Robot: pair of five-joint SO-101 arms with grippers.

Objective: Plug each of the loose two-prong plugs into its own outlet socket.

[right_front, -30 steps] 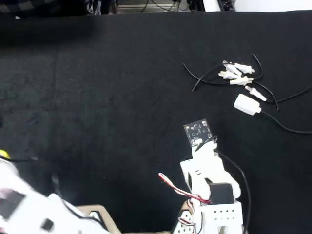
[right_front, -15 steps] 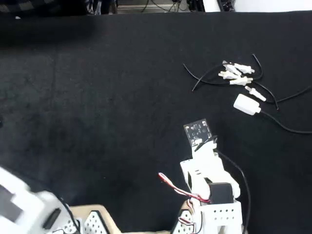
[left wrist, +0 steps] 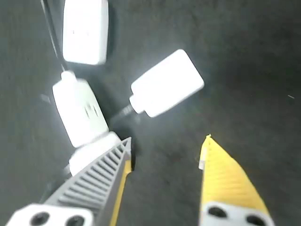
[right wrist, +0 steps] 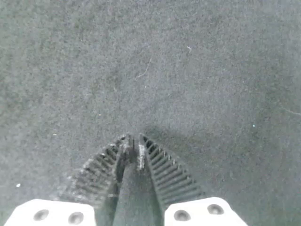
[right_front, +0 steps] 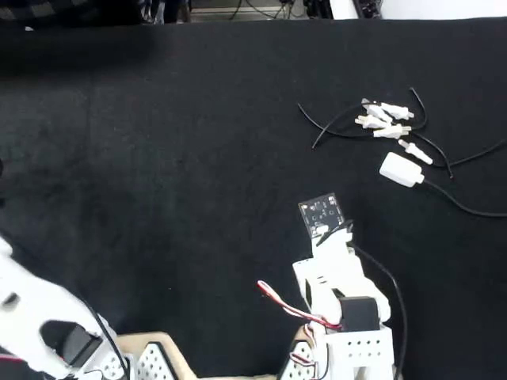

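- Left claw (left wrist: 167, 140) is partly open and holds nothing. It hangs over a huddle of white rectangular plastic socket blocks (left wrist: 167, 89) on the black cloth-covered desk (right_front: 198, 119).
- Left arm (right_front: 36, 317) has shifted in the high view's bottom-left corner over the last second.
- Right claw (right wrist: 133, 139) is closed tight, empty, over bare desk. Right arm (right_front: 341, 293) hasn't moved.
- Small white two-prong plugs (right_front: 384, 121) on black leads are piled far right, with a white corded block (right_front: 402, 169) just beside them. Both are unchanged.

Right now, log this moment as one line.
left jaws: open by white blocks | right jaws: shut over black cloth | plugs: loose, heaped
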